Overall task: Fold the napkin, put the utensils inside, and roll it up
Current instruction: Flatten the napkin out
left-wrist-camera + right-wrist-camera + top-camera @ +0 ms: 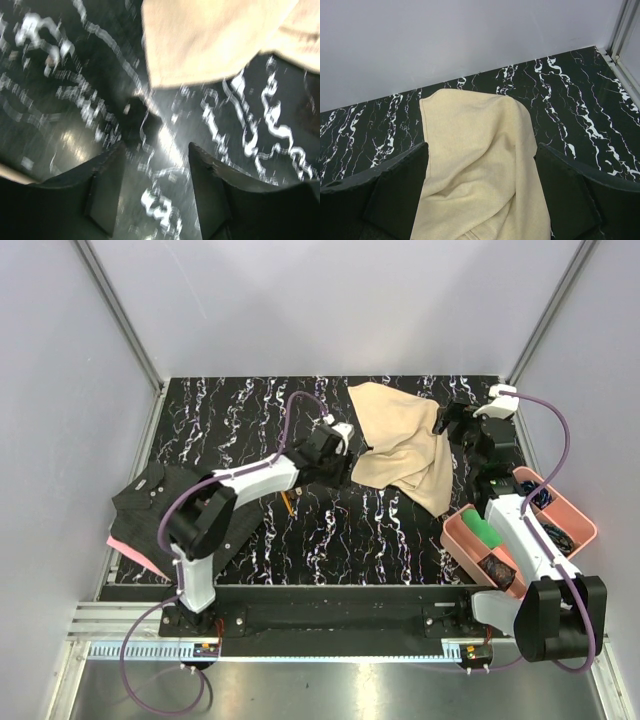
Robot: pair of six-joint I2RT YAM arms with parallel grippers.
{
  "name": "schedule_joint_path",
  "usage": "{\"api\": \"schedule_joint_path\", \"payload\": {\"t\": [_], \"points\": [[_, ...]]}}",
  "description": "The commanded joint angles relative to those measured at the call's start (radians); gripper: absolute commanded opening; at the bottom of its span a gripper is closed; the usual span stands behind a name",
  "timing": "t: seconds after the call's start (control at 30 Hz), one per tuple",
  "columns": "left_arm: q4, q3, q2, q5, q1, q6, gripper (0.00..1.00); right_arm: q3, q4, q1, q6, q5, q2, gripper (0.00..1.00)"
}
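Over on the far left of the black, white-veined table [240, 420], a rumpled black shirt [145, 495] lies across something pink, and it is none of my concern. Next along, my left jaws stand apart with only bare table between them. That wrist view is smeared, but a corner of the large soft beige cloth napkin [400, 445] shows just ahead, not yet between them. A thin orange-brown wooden stick [290, 503] lies on the table beside my left forearm. The wooden spoon I cannot find. The napkin sits crumpled toward the back, middle to right, partly doubled over on itself. My right jaws are spread wide above its right edge, gripping nothing. Nearer than them, by the right arm, sits the pink plastic tray [452, 537].

The dangers, as I judge them: I might pinch two layers at the left corner, so the cloth drags as a lump instead of spreading. My forearm might sweep the stick away. Or my two sides might pull unevenly and twist the fold.
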Motion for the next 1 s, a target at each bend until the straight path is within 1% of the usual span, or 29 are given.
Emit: {"api": "schedule_joint_path", "payload": {"t": [0.0,0.13,0.27,0.33,0.47,0.5,0.6,0.9,0.97], "points": [[0.039,0.125,0.065,-0.007,-0.02,0.0,0.56,0.042,0.011,0.003,0.011,0.013,-0.021,0.96],[0.03,0.177,0.115,-0.039,-0.025,0.016,0.56,0.04,0.009,0.004,0.017,0.007,-0.029,0.96],[-0.021,0.248,0.184,-0.046,-0.025,0.026,0.55,0.032,0.009,0.004,0.022,0.004,-0.042,0.96],[-0.036,0.273,0.215,-0.076,-0.026,0.023,0.54,0.029,0.009,0.004,0.02,0.008,-0.053,0.96],[-0.054,0.309,0.264,-0.117,-0.031,0.025,0.48,0.025,0.009,0.001,0.015,0.014,-0.062,0.96],[-0.077,0.334,0.273,-0.127,-0.031,0.028,0.44,0.025,0.009,0.004,0.015,0.014,-0.064,0.96],[-0.103,0.365,0.307,-0.141,-0.031,0.031,0.44,0.025,0.009,0.004,0.015,0.014,-0.061,0.96],[-0.146,0.385,0.356,-0.165,-0.04,0.037,0.44,0.028,0.009,0.004,0.015,0.016,-0.049,0.96],[-0.153,0.374,0.358,-0.158,-0.04,0.036,0.4,0.028,0.009,0.004,0.017,0.016,-0.05,0.96]]}}
